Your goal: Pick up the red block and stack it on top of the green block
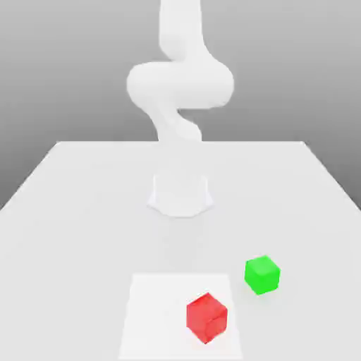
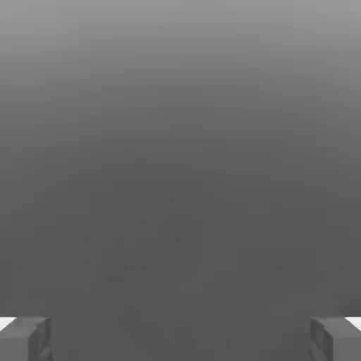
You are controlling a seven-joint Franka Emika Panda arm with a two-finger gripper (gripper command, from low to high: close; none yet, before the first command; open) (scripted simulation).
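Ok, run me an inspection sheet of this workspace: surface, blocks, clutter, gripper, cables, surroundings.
Surface: flat white table, with a lighter square patch near the front.
Job's things: glossy red cube on that patch; plain green cube apart from it, toward the exterior view's right, on the table. Not stacked.
Clutter: nothing seen.
Gripper: gripper jaws spread wide, nothing between them.
Cables: nothing seen.
Surroundings: plain grey backdrop; white robot arm behind the blocks.

The red block (image 1: 206,318) sits on the table (image 1: 70,211); the green block (image 1: 262,274) lies near.
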